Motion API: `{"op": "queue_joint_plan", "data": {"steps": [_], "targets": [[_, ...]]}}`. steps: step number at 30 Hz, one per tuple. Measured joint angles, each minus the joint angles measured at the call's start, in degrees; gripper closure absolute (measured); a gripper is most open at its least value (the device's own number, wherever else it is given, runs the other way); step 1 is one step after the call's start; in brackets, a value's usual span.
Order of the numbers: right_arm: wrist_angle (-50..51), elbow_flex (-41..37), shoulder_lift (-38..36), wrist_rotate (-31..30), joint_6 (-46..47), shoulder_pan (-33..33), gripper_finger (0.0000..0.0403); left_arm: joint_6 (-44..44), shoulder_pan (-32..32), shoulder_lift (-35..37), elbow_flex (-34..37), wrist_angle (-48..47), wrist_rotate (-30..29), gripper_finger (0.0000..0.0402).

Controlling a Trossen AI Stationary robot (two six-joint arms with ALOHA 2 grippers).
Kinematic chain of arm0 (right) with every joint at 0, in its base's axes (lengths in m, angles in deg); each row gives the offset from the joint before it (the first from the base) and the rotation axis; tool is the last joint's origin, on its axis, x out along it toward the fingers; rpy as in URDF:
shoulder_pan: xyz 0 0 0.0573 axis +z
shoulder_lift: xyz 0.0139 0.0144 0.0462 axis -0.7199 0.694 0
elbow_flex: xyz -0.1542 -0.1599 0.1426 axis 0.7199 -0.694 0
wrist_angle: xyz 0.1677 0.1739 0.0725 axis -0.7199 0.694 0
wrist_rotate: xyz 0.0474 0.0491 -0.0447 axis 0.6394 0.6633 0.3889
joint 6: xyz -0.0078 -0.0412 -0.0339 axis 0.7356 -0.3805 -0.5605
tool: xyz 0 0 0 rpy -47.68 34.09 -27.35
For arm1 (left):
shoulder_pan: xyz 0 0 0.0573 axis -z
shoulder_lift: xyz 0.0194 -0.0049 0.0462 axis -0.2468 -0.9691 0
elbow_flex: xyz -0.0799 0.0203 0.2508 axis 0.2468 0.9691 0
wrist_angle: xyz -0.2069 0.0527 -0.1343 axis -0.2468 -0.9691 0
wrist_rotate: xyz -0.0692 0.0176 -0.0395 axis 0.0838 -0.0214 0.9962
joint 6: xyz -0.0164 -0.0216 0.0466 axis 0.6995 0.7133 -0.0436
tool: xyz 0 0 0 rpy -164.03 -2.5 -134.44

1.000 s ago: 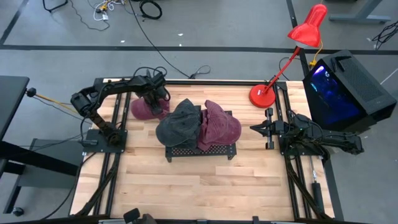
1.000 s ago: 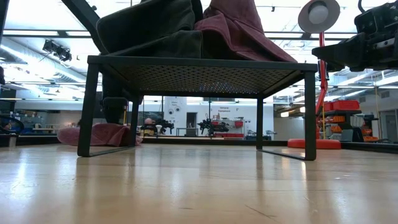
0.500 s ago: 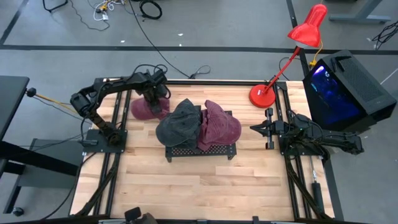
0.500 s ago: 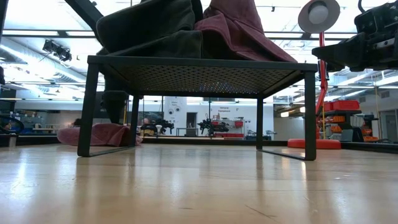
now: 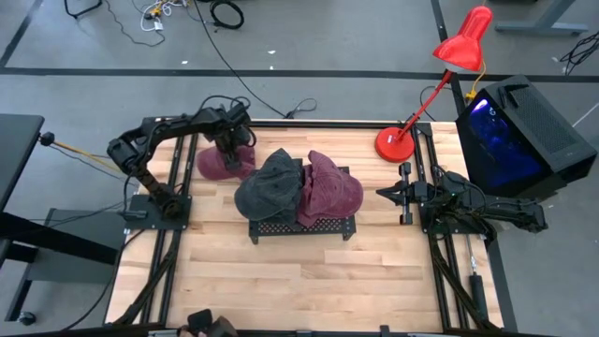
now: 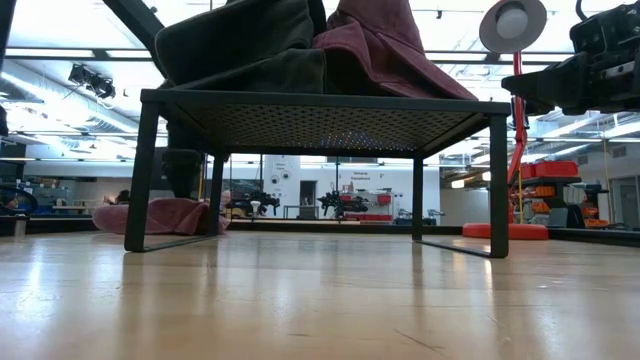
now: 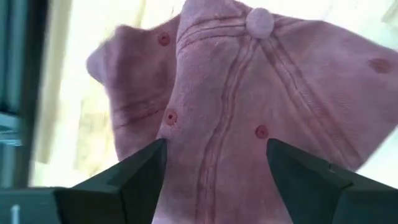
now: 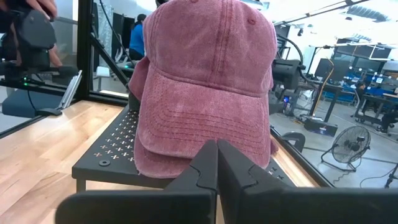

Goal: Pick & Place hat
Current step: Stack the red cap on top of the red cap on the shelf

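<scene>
Table: pale wooden plank tabletop (image 5: 299, 281) framed by black rails, carrying everything else in the scene
Rack: low black perforated metal stand (image 5: 301, 227) at the table's middle, serving as the raised resting place for hats
Grey hat: dark grey washed cotton cap (image 5: 269, 183) draped over the rack's left half, brim hanging off the edge
Maroon hat on rack: faded maroon cotton cap (image 5: 332, 187) on the rack's right half, leaning against the grey one, crown facing the right wrist camera (image 8: 208, 81)
Lamp: red metal desk lamp (image 5: 438, 80) with its round base at the table's far right corner, well apart from the work
Task hat: third faded maroon cotton cap with a top button (image 7: 261, 106), lying flat on the tabletop (image 5: 220, 164) left of the rack and behind it; off the rack, so probably the one to be moved or just put down
Left gripper: (image 5: 232, 150) directly above the task hat, fingers spread wide to either side of the crown in the wrist view (image 7: 214, 168), gripping nothing; a released stance, fit for either descending to grasp or backing off
Right gripper: (image 5: 384, 194) parked at the table's right edge, pointing at the rack, fingers pressed together and empty (image 8: 216, 165)
</scene>
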Motion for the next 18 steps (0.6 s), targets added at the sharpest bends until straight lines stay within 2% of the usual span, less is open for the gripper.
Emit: {"op": "queue_joint_plan", "data": {"steps": [13, 18], "targets": [[0.0, 0.0, 0.02, 0.0, 0.02, 0.0, 0.0399, 1.5, -0.29, -5.83, 0.04, -0.48, 1.4, 0.0131], [0.0, 0.0, 0.02, 0.0, 0.0, 0.0, 0.0399, 1.46, -0.29, -5.88, 0.04, -0.05, 1.4, 0.0176]]}}
